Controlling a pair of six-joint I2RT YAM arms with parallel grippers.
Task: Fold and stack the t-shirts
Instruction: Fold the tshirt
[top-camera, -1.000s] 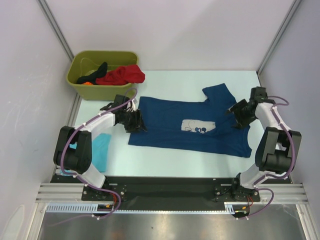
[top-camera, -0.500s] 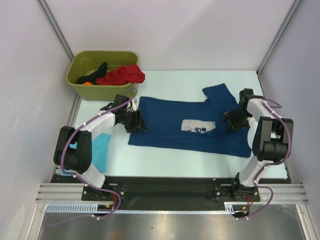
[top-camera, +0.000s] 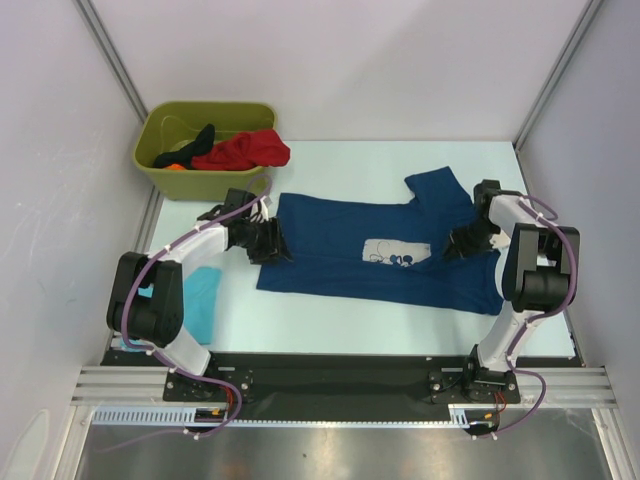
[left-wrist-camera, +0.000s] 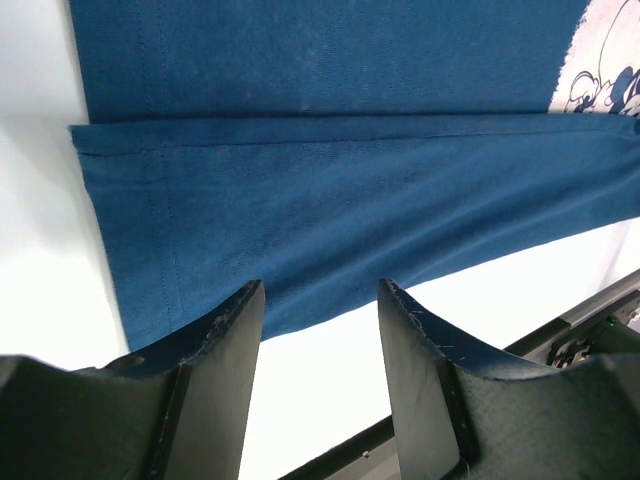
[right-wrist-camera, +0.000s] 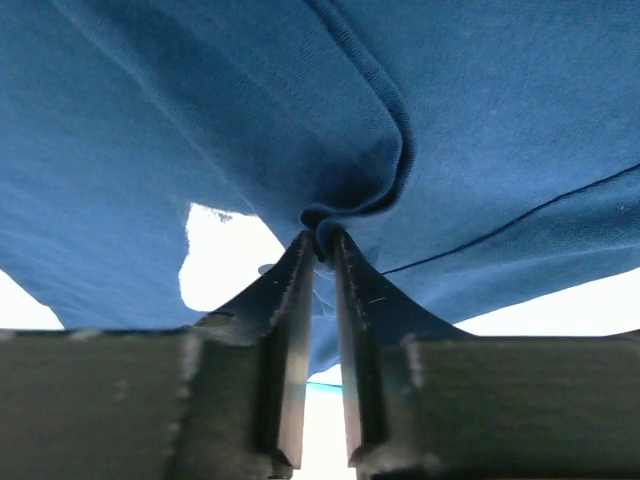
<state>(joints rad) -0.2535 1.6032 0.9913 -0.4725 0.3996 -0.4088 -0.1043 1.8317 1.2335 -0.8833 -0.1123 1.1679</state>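
A navy blue t-shirt (top-camera: 340, 245) with a grey-white print (top-camera: 395, 253) lies flat across the table. Its lower part is folded up, leaving a crease (left-wrist-camera: 330, 125). My left gripper (top-camera: 272, 243) sits at the shirt's left end, open (left-wrist-camera: 320, 290), above the near edge of the navy cloth (left-wrist-camera: 330, 200), with nothing between the fingers. My right gripper (top-camera: 458, 243) is at the right end by the sleeve, shut (right-wrist-camera: 322, 238) on a pinched ridge of the navy cloth (right-wrist-camera: 200, 120). A turquoise t-shirt (top-camera: 203, 300) lies folded at the near left, partly under the left arm.
An olive-green bin (top-camera: 150, 165) stands at the back left with a red t-shirt (top-camera: 245, 150) draped over its rim and a black one (top-camera: 200, 138) inside. Side walls stand close on both sides. The black base rail (top-camera: 330, 375) runs along the near edge.
My right gripper moved left and down onto the shirt beside the sleeve and closed on a pinch of cloth. The left arm has not moved.
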